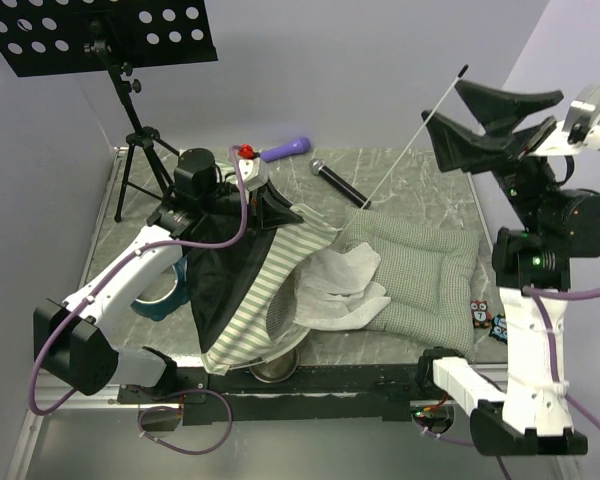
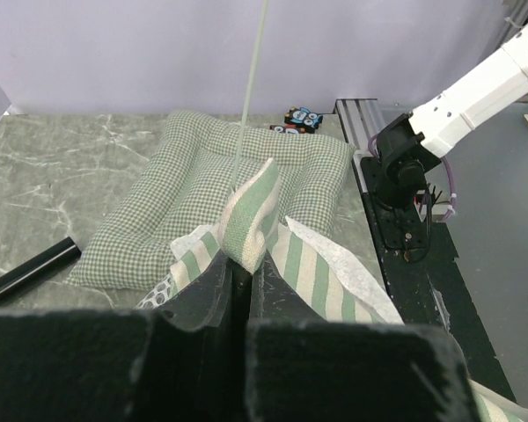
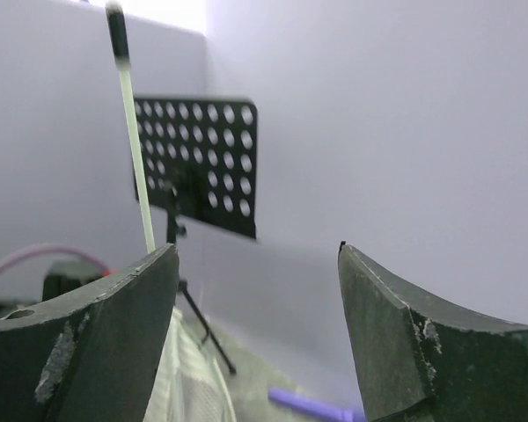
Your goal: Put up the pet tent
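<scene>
Left of centre on the desk, heaped and not yet raised: the pet tent, with striped cloth and dark lining hanging from one lifted fold. White mesh panels spilled rightward over the edge of the checked cushion mat, itself flat on the right half.

Left hand closed tight on that striped fold, holding it up above the heap.

Right hand raised high over the far right corner, spread wide, gripping nothing.

From the heap, one thin pole slanting up and away to the right, long axis running from the cloth toward the raised right hand, dark tip above it. Seen from the right wrist, passes just beside one finger, outside the gap rather than within it.

Judged from this: right hand far nearer the free end, so likely a small sideways shift to bring the pole between the fingers before closing. Risk of the springy pole flicking aside.
</scene>
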